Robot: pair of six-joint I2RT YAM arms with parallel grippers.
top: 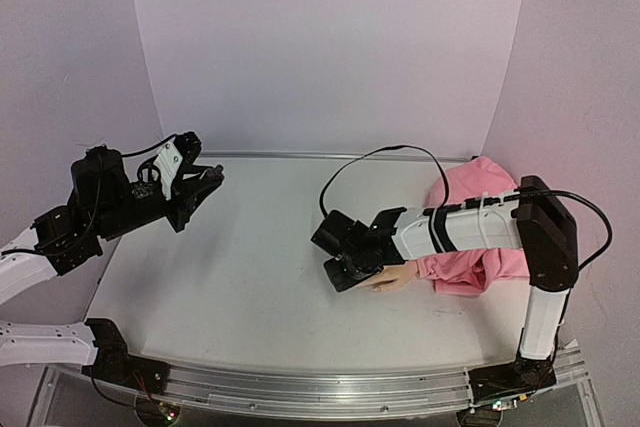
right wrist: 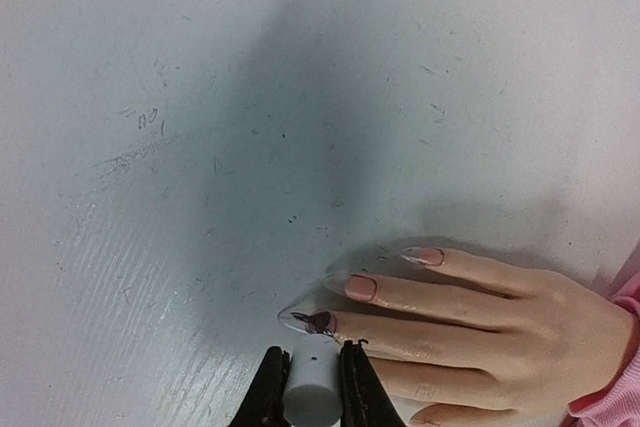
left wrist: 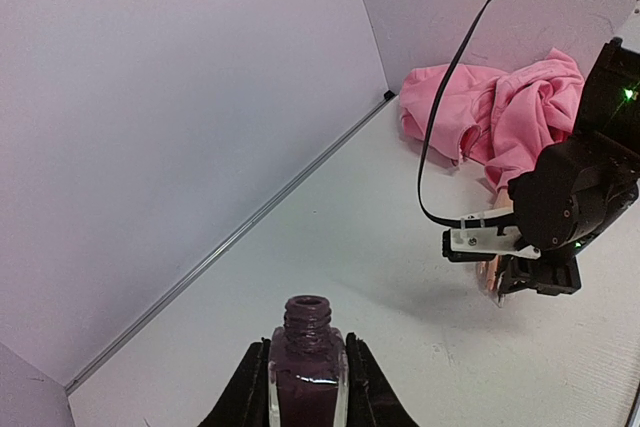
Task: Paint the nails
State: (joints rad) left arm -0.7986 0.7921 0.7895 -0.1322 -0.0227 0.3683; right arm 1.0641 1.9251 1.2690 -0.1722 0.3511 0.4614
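Clenched in right gripper (right wrist: pixel 312 365): white plastic brush cap (right wrist: pixel 312 402), just beside flesh-coloured mannequin nails (right wrist: pixel 360 287) pointing left. Clenched in left gripper (left wrist: pixel 307 352), well apart: dark glass bottle (left wrist: pixel 307 392).

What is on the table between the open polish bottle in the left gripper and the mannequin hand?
Nothing: in the top view the table is bare between the bottle and the mannequin hand. The left wrist view agrees.
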